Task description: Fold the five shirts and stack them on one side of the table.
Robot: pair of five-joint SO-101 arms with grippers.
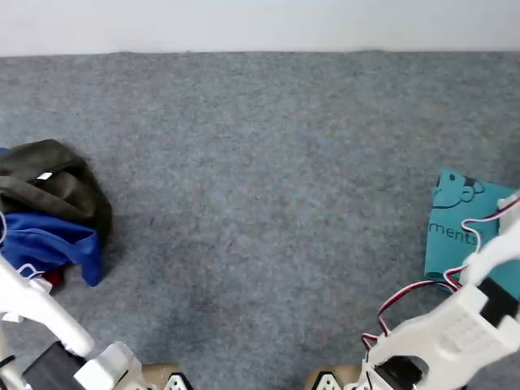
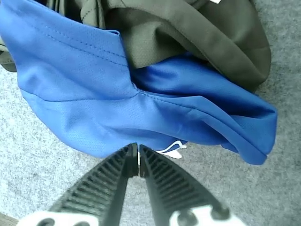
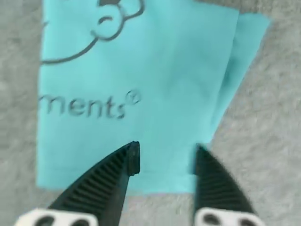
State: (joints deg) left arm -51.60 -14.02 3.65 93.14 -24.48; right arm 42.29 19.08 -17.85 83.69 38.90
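A folded teal shirt (image 1: 455, 223) with dark print lies at the table's right edge. My right gripper (image 3: 165, 157) hangs open over the near edge of the teal shirt (image 3: 131, 84). At the left edge sits a loose pile: an olive shirt (image 1: 53, 183) on top of a blue shirt (image 1: 53, 244), with a scrap of red (image 1: 52, 279) beneath. My left gripper (image 2: 138, 153) is shut, its tips at the hem of the blue shirt (image 2: 94, 94), beside a small white tag (image 2: 171, 150). The olive shirt (image 2: 197, 33) lies behind it.
Grey carpet-like cloth (image 1: 268, 195) covers the table, bare across the middle and back. A white wall (image 1: 260, 24) runs along the far edge. The left arm (image 1: 41, 309) and right arm (image 1: 463, 325) rise from the near corners.
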